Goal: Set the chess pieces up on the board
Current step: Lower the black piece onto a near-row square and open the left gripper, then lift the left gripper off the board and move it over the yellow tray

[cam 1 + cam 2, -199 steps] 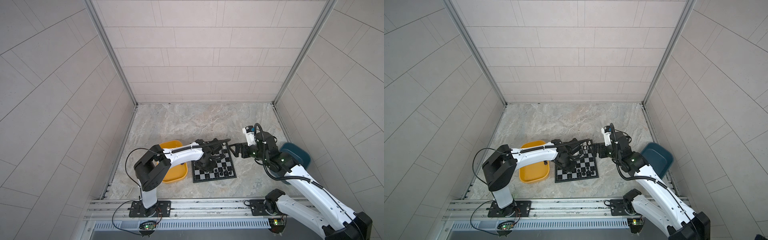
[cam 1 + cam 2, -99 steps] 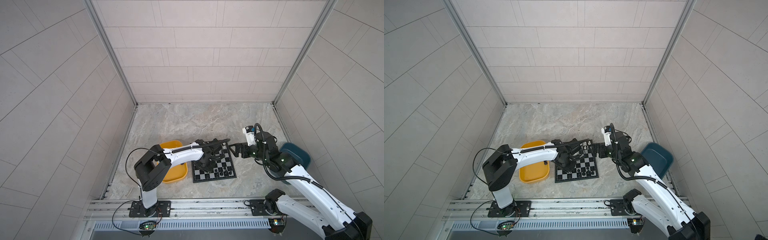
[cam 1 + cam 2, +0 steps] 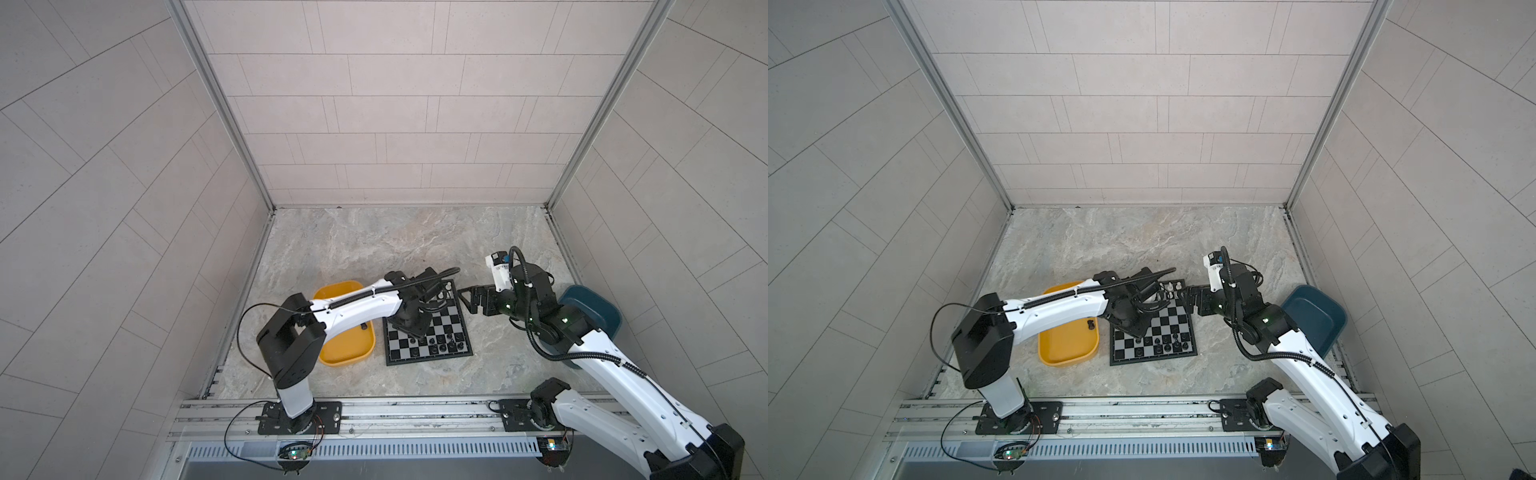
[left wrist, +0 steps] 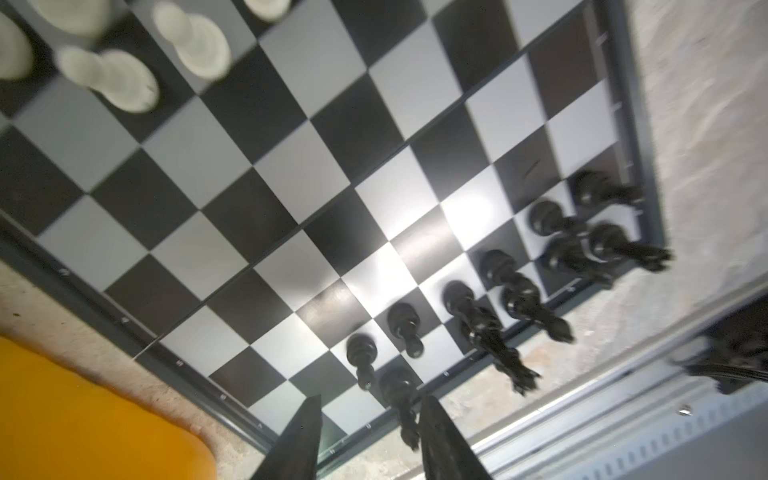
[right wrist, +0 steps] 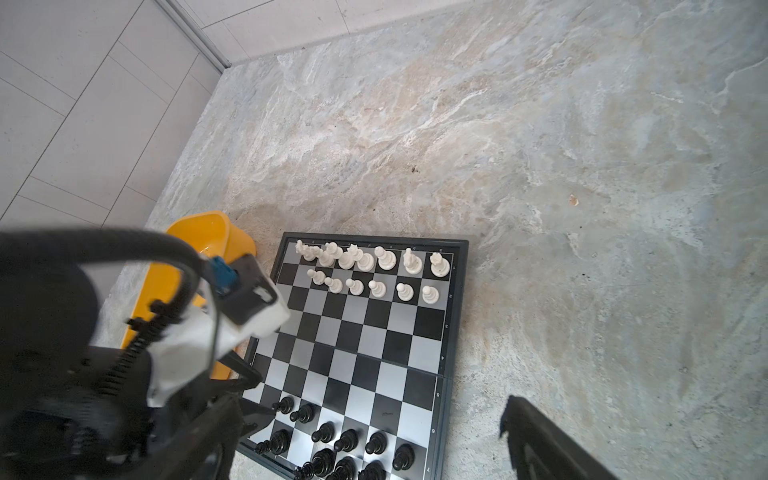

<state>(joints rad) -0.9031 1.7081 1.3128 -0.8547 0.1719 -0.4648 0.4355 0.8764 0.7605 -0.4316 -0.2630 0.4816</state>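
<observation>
Low over board (image 3: 453, 322), left end effector (image 4: 372, 398) spread; right arm (image 3: 602, 349) extended alongside.

Faint coordinate digits (image 5: 441, 357) edge the board (image 5: 376, 345), too small to read reliably.

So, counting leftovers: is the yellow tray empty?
Not empty: a black piece lies in the yellow tray; the left arm hides part.
</observation>
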